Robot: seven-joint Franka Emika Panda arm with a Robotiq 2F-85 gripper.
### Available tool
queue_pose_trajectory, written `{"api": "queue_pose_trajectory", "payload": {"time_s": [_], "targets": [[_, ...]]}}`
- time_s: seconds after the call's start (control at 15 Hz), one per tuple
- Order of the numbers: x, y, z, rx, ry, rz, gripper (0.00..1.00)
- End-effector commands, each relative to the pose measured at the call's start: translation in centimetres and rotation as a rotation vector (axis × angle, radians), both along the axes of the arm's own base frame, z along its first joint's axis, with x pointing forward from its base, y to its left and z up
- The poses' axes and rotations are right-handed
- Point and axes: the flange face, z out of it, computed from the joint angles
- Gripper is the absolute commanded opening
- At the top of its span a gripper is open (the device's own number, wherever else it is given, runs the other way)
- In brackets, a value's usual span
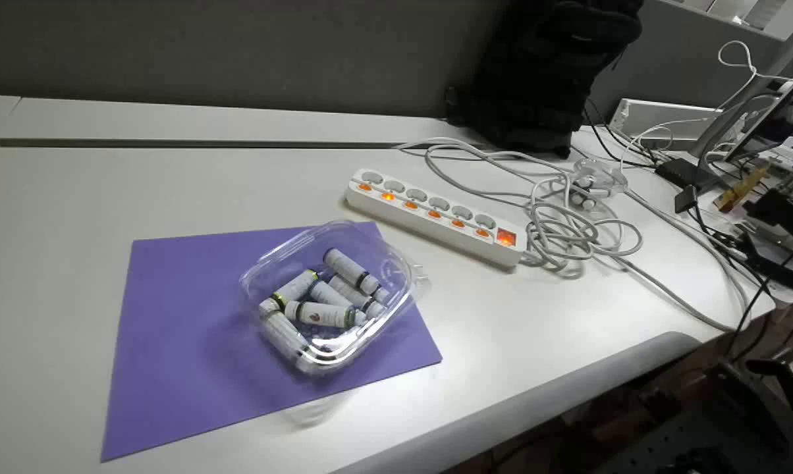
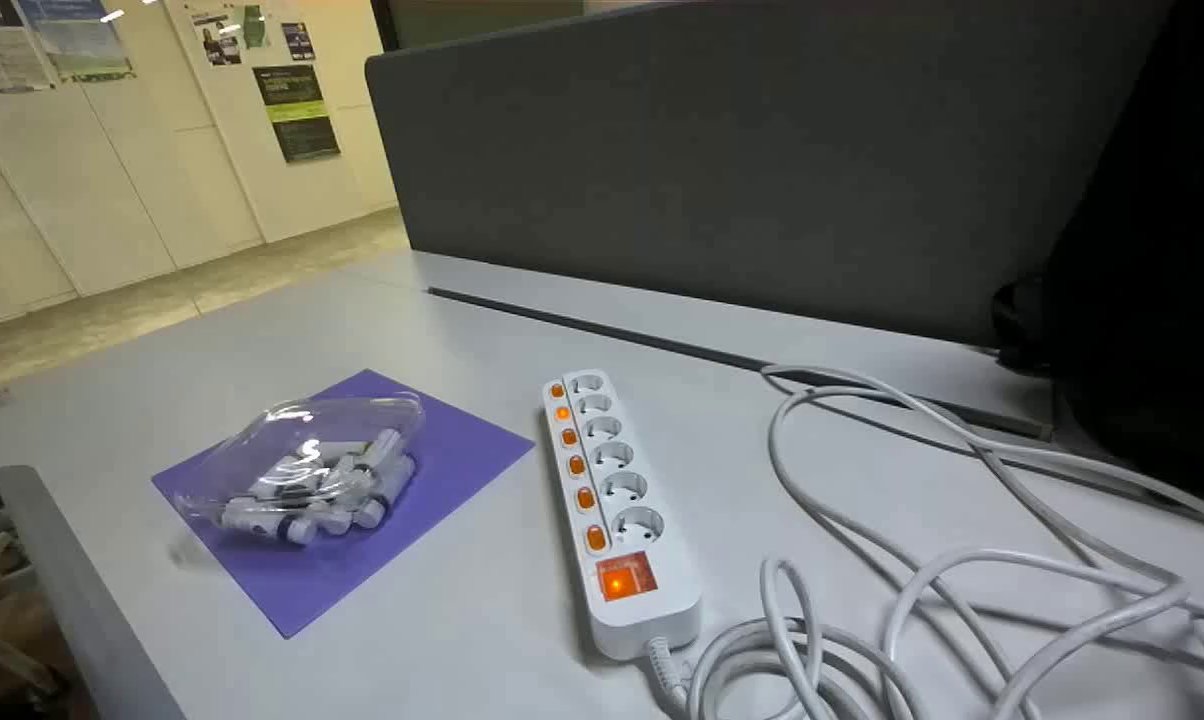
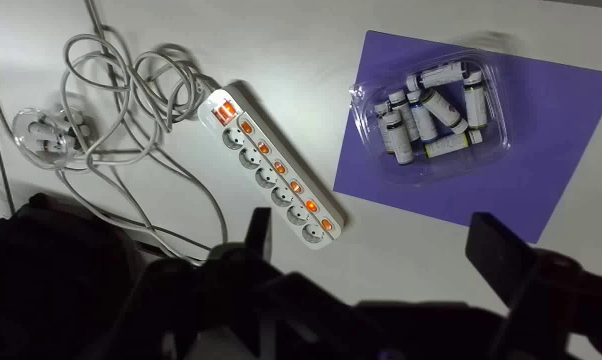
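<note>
Wrist view showed my gripper across the bottom of the frame, its two fingers well apart, with pale tabletop and the lower end of a power strip visible between them. My finger toward the right of that frame overlapped the lower edge of a purple sheet. On the sheet, at upper right, sat a clear plastic tub full of small bottles with white caps and labels, lying jumbled at different angles. In both exterior views the tub sat left of centre, on the same sheet.

The power strip was white and slanted from upper left down toward the middle of my wrist picture; its large switch and one of its small orange switches glowed. Its cable lay in loops at upper left, near a clear cup at the left edge that held several more bottles. In an exterior view, a black backpack stood at upper right by a grey partition, with a screen at the right edge. Posters hung on a wall at upper left in an exterior view.
</note>
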Motion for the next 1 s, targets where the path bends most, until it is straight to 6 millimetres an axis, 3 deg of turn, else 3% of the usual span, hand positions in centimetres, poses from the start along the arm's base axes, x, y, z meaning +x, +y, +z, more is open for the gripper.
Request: {"api": "queue_pose_trajectory", "payload": {"time_s": [0.0,0.67,0.93], "targets": [[0.1,0.0,0.0,0.0,0.0,0.0,1.0],[0.1,0.0,0.1,0.001,-0.002,0.001,1.0],[0.9,-1.0,-0.6,-0.023,-0.099,-0.09,1.0]]}}
